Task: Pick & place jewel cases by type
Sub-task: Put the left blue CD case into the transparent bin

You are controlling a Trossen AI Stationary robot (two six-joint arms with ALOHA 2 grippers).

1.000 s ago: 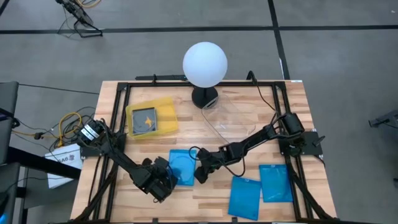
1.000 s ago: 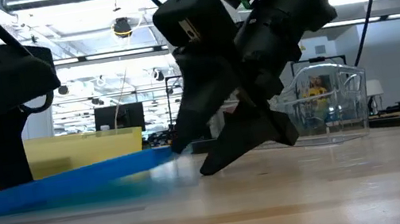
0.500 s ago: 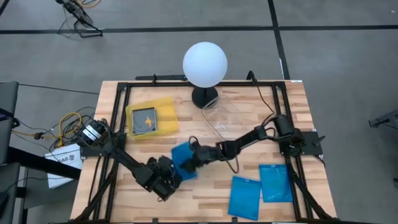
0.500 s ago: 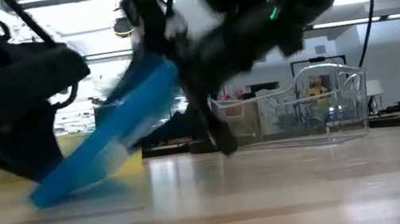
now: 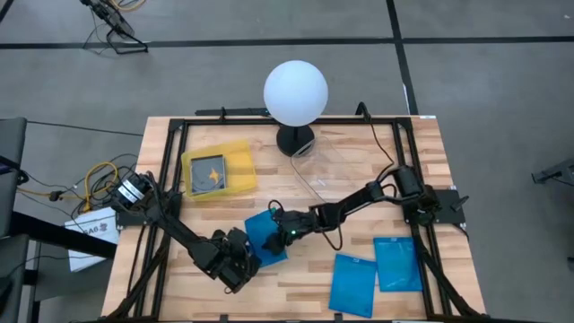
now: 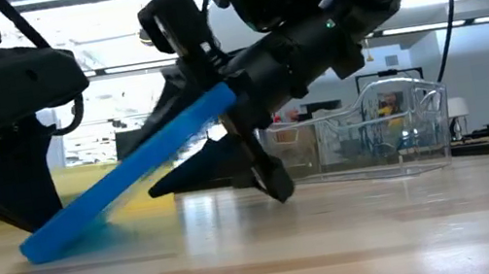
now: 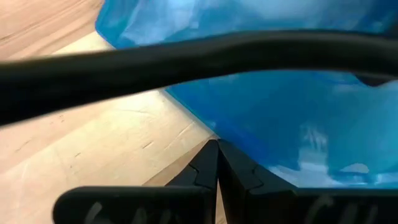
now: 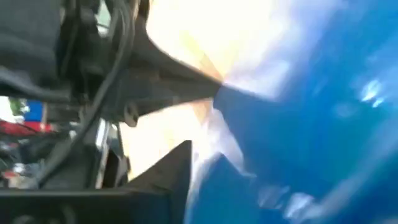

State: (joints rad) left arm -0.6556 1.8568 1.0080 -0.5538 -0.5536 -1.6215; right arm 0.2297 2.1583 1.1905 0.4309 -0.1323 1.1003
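A blue jewel case (image 6: 133,179) stands tilted, the right gripper closing on its raised edge. Its far edge rests on the table (image 6: 340,240) against the closed left gripper (image 5: 240,263). Only the low view shows this tilt. The right wrist view is blurred.

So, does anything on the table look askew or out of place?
Yes. One blue jewel case stands tilted: one edge is on the wood beside the shut left gripper, the other is raised at the right gripper. The two other blue cases lie flat.
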